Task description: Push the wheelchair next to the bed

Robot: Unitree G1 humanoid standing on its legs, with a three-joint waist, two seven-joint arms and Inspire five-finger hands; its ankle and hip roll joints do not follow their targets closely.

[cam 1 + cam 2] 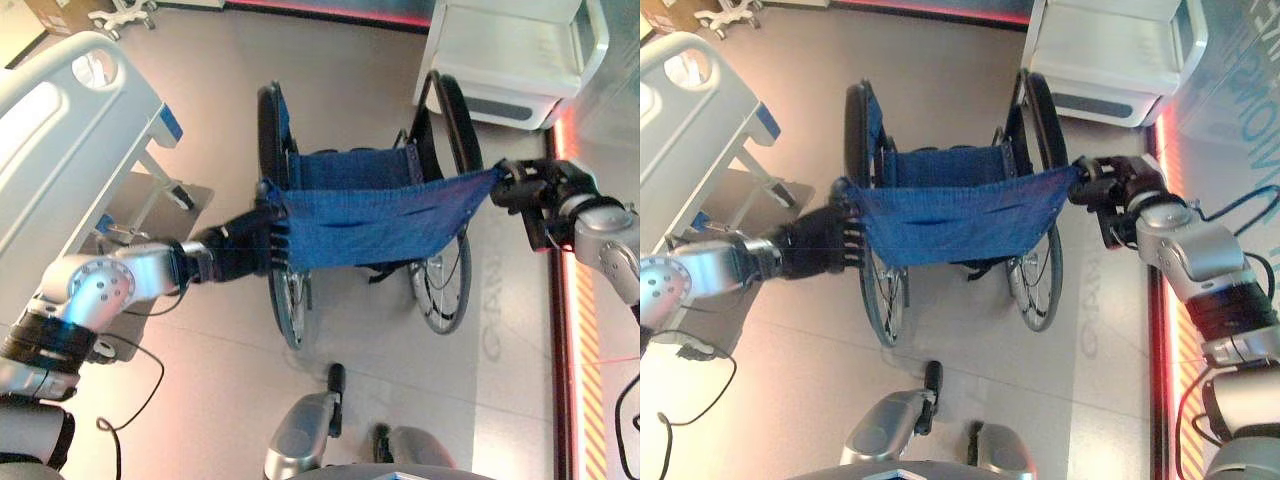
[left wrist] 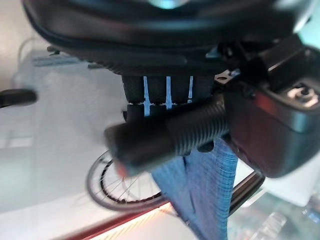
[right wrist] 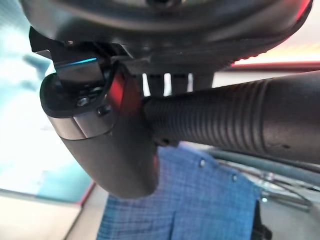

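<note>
The wheelchair (image 1: pixel 370 215) stands in the centre of the frame on the bare floor (image 1: pixel 350 75), its blue cloth back (image 1: pixel 380 225) stretched across between the two push handles. The bed (image 1: pixel 65 130) occupies the upper left of the frame, near the chair's left wheel (image 1: pixel 275 200) but apart from it. A white cabinet (image 1: pixel 515 55) sits at the upper right.

The left hand (image 1: pixel 245 245) is clenched round the left handle (image 2: pixel 165 137); its wrist view shows fingers and thumb wrapped about the ribbed black grip. The right hand (image 1: pixel 530 185) is likewise clenched round the right handle (image 3: pixel 235 125), thumb curled under the ribbed grip.

Handling, as judged: the frame is rigid and moderately heavy but rolls freely on large spoked wheels, so a steady, even push at both grips should steer it; uneven pressure would likely swing it off line. The cloth back is soft and gives no purchase; the ribbed grips are the proper hold and look unlikely to slip.

Writing: pale lettering is set into the floor at the right of the frame, beside the right wheel (image 1: pixel 445 290); not legible enough to report. No label can be made out on the chair.
</note>
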